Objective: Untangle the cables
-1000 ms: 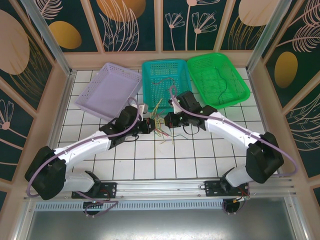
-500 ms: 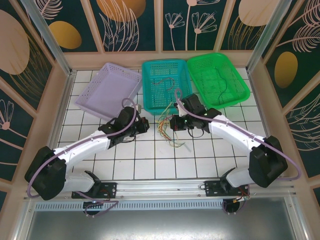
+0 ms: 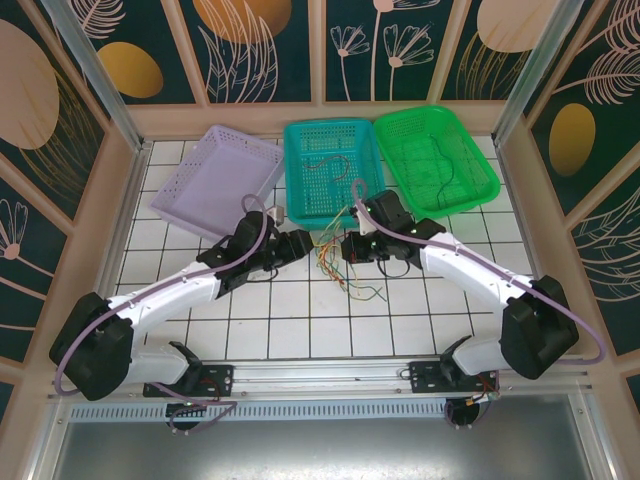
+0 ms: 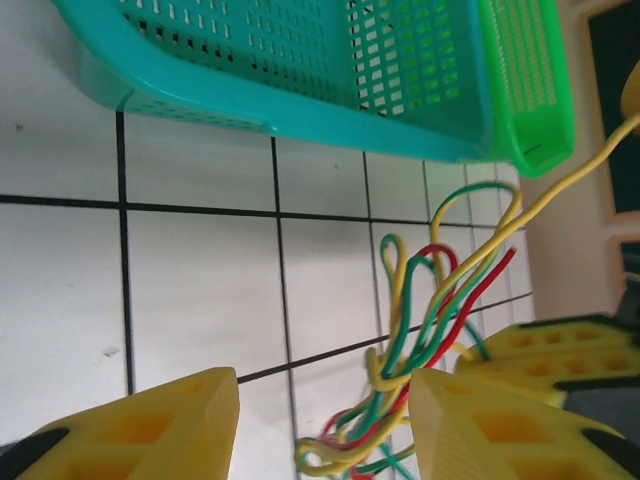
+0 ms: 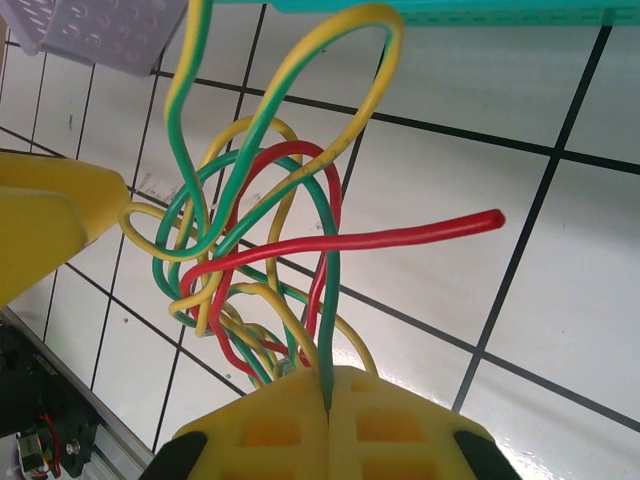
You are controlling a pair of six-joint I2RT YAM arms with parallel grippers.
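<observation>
Top view: the cables [image 3: 338,265] hang knotted from the right end effector above the white tiled table [image 3: 300,330], at 6 o'clock from the teal basket [image 3: 328,170]; they sit at 3 o'clock of the left end effector [image 3: 303,244] and at 9 o'clock of the right end effector [image 3: 349,247], which touches them and is nearer; the bundle runs roughly 11 to 5.

Left wrist view: the left end effector stands moderately wide, pinching nothing; loops lie at its 1 o'clock, beside one finger.

Right wrist view: the right end effector is clamped on a green strand; the tangle fans toward 11 o'clock.

I can read no writing.
</observation>
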